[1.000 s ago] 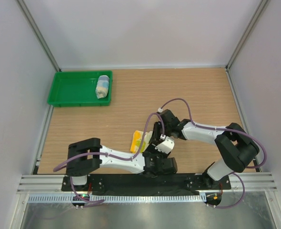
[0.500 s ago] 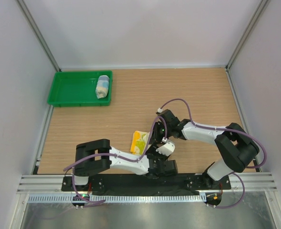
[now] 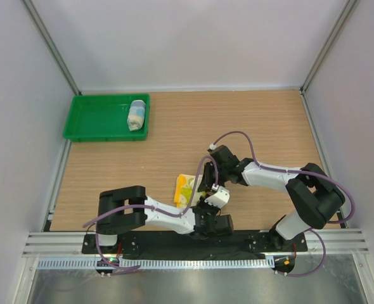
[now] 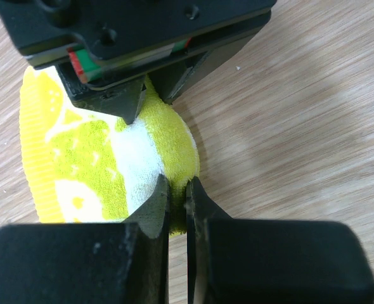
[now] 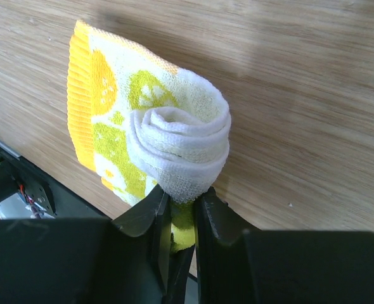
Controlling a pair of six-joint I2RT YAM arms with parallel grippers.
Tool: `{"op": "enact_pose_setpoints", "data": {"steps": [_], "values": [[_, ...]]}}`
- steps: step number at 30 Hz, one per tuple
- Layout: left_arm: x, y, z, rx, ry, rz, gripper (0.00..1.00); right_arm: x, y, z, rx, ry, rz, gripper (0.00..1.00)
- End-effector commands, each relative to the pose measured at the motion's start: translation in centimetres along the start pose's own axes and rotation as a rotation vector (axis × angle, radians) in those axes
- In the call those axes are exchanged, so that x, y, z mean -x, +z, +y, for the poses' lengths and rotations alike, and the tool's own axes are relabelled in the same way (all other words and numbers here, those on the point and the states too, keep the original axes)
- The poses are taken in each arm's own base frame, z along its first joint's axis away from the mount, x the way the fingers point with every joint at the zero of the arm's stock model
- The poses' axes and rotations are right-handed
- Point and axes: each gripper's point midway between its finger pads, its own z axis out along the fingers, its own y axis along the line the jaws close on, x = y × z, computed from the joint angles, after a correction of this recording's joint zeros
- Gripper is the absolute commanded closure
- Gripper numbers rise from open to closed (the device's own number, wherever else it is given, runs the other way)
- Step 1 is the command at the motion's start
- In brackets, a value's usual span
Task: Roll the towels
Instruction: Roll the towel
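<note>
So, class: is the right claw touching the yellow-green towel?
Touching. The right wrist view shows the right claw closed on the rolled end of the yellow-green towel, with cloth squeezed between its jaws.

The partly rolled towel (image 5: 155,133) is yellow-green and white, with a ribbed orange edge and fruit-like prints in yellow and lime. The core of its roll shows plain white terry. The second towel (image 3: 136,114) is light blue and white with a faint pattern. The tray (image 3: 92,120) is bright green. The table (image 3: 250,120) is light brown with fine wood-grain streaks. The left gripper (image 4: 177,196) and the right gripper (image 5: 177,206) are matt black. A small red and green strip (image 4: 79,60) shows on the right gripper's body. The arms (image 3: 272,174) are white with black joints, and their cables (image 3: 238,134) are purple. The walls (image 3: 187,38) are pale grey.
</note>
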Motion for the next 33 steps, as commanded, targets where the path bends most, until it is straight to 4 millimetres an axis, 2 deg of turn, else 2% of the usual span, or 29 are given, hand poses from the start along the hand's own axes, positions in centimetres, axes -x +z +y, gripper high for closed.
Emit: {"op": "enact_pose_setpoints", "data": {"steps": [1, 3, 6, 7, 8, 10, 11, 12, 13, 15, 18, 19, 20, 21, 23, 24, 25, 26, 28, 29, 30, 31, 33], "values": [[-3.2, 0.2, -0.6, -0.052, -0.032, 0.089, 0.99, -0.2, -0.4, 1.0, 0.027, -0.005, 0.017, 0.81], [-3.3, 0.0, -0.5, -0.079, -0.053, 0.098, 1.0, 0.0, -0.5, 0.9, 0.019, -0.002, 0.009, 0.77], [-3.1, -0.6, -0.8, -0.153, -0.118, 0.095, 0.99, 1.2, -1.0, 1.0, 0.002, 0.002, -0.014, 0.61], [-2.8, -0.6, -1.0, -0.172, -0.142, 0.086, 0.99, 1.7, -1.3, 1.1, -0.002, 0.003, -0.028, 0.52], [-3.1, -0.6, -0.8, -0.18, -0.15, 0.09, 0.99, 2.2, -1.6, 0.8, -0.008, 0.013, -0.038, 0.45], [-2.5, -1.1, -1.1, -0.227, -0.19, 0.086, 1.0, 3.4, -2.2, 0.9, -0.009, 0.018, -0.067, 0.34], [-2.3, -1.2, -1.3, -0.249, -0.202, 0.083, 1.0, 4.0, -2.7, 0.4, -0.019, 0.038, -0.08, 0.31], [-3.0, -1.3, -1.1, -0.263, -0.2, 0.091, 1.0, 4.5, -3.0, 0.2, -0.021, 0.046, -0.091, 0.29], [-2.1, -1.8, -1.6, -0.306, -0.235, 0.077, 1.0, 5.2, -3.5, 0.3, -0.019, 0.052, -0.105, 0.25], [-2.2, -2.4, -1.5, -0.357, -0.264, 0.079, 0.99, 6.7, -4.7, -0.5, -0.025, 0.087, -0.149, 0.23], [-1.2, -2.7, -1.6, -0.431, -0.36, 0.057, 0.99, 8.8, -6.9, -2.1, -0.04, 0.144, -0.224, 0.18], [-2.0, -3.0, -1.2, -0.465, -0.39, 0.079, 1.0, 9.2, -7.4, -2.4, -0.04, 0.15, -0.243, 0.17], [-0.5, -3.0, -1.4, -0.515, -0.469, 0.047, 1.0, 9.8, -8.4, -2.2, -0.023, 0.147, -0.279, 0.15], [-0.7, -2.9, -1.0, -0.537, -0.507, 0.05, 1.0, 10.1, -8.9, -2.9, -0.028, 0.165, -0.298, 0.12], [-1.8, -3.6, -0.6, -0.631, -0.594, 0.078, 1.0, 10.4, -9.6, -2.8, -0.008, 0.154, -0.33, 0.11], [0.2, -3.2, -0.1, -0.67, -0.687, 0.025, 0.99, 10.0, -10.0, -2.8, 0.005, 0.151, -0.341, 0.1], [-0.9, -3.6, 0.2, -0.707, -0.706, 0.051, 0.99, 10.2, -10.1, -2.5, 0.029, 0.141, -0.36, 0.09], [0.3, -3.3, 0.8, -0.726, -0.779, 0.023, 0.99, 9.2, -10.0, -2.3, 0.064, 0.138, -0.345, 0.09], [0.3, -3.4, 1.2, -0.746, -0.822, 0.026, 0.99, 9.1, -9.9, -1.4, 0.137, 0.113, -0.36, 0.09], [0.1, -3.5, 1.3, -0.757, -0.862, 0.05, 0.99, 7.8, -9.2, -1.7, 0.162, 0.132, -0.331, 0.09], [0.1, -3.5, 1.5, -0.759, -0.889, 0.058, 1.0, 7.4, -9.0, -1.4, 0.195, 0.13, -0.325, 0.09], [0.4, -3.2, 1.9, -0.757, -0.935, 0.059, 0.99, 7.4, -9.1, -0.2, 0.272, 0.107, -0.327, 0.09], [-0.4, -3.1, 2.4, -0.747, -1.036, 0.099, 0.99, 5.9, -8.1, -0.6, 0.313, 0.135, -0.295, 0.09]]}}
